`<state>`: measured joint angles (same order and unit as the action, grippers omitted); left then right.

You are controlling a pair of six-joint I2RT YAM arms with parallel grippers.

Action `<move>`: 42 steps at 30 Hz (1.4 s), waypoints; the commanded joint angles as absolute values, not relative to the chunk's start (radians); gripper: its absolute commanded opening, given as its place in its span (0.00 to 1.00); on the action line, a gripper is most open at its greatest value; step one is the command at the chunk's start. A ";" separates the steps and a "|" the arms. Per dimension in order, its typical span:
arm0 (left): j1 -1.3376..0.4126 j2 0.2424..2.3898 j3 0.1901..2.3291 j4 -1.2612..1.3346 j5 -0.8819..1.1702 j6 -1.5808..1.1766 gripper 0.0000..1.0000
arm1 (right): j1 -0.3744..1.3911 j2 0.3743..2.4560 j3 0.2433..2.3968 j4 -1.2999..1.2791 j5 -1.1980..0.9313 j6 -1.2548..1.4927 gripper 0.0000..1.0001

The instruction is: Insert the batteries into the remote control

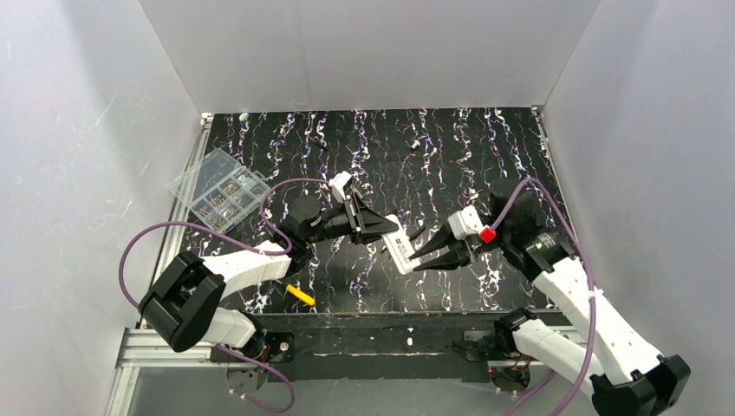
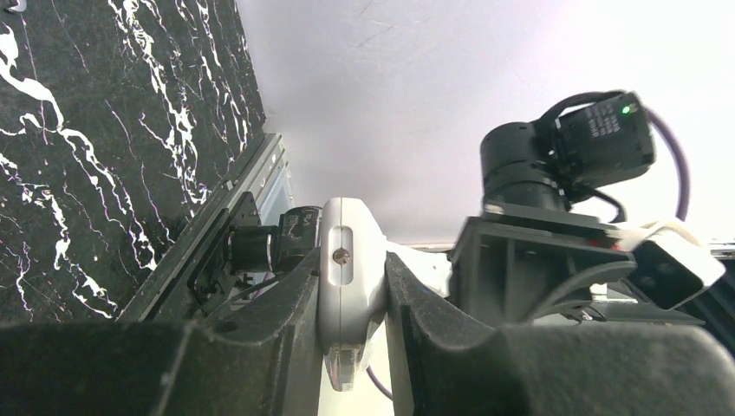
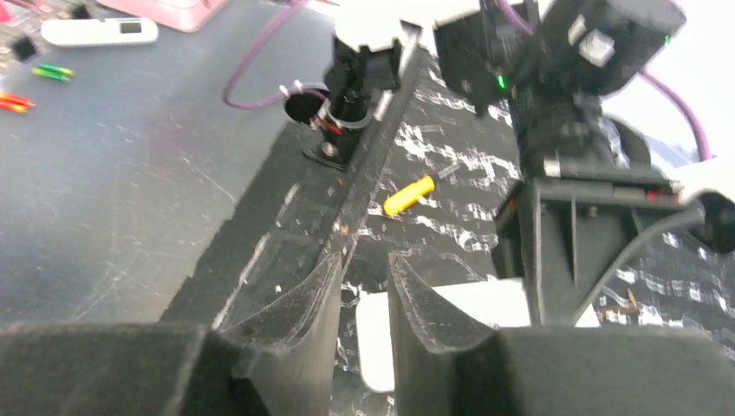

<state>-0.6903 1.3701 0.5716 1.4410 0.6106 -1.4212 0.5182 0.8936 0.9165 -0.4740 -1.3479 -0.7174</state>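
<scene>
The white remote control (image 1: 400,245) is held off the black marbled mat near its middle, tilted. My left gripper (image 1: 390,232) is shut on its far end. In the left wrist view the remote (image 2: 349,277) stands edge-on between the two pads, with a screw showing in its side. My right gripper (image 1: 419,263) sits at the remote's near end, its fingers a narrow gap apart with that end showing between them. In the right wrist view (image 3: 364,264) the remote (image 3: 468,299) lies just beyond the right-hand finger. No blue batteries show in any view.
A clear plastic compartment box (image 1: 218,188) sits at the mat's left edge. A small yellow piece (image 1: 301,295) lies near the front edge, also in the right wrist view (image 3: 409,196). White walls enclose three sides.
</scene>
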 commanded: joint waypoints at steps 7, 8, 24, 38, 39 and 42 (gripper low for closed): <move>-0.694 1.354 0.596 1.542 0.646 -1.422 0.00 | 0.522 0.653 0.640 0.215 -0.529 0.265 0.42; -0.694 1.354 0.596 1.542 0.646 -1.421 0.00 | 0.522 0.645 0.654 0.185 -0.454 0.338 0.42; -0.694 1.374 0.623 1.542 0.655 -1.420 0.00 | 0.523 0.633 0.627 -0.151 -0.435 0.780 0.77; -0.695 1.378 0.637 1.542 0.655 -1.420 0.00 | 0.523 0.693 0.555 -0.060 -0.543 0.861 0.75; -0.694 1.380 0.639 1.542 0.658 -1.421 0.00 | 0.523 0.698 0.555 -0.058 -0.550 0.860 0.75; -0.695 1.384 0.647 1.541 0.661 -1.423 0.00 | 0.523 0.712 0.548 -0.046 -0.571 0.863 0.71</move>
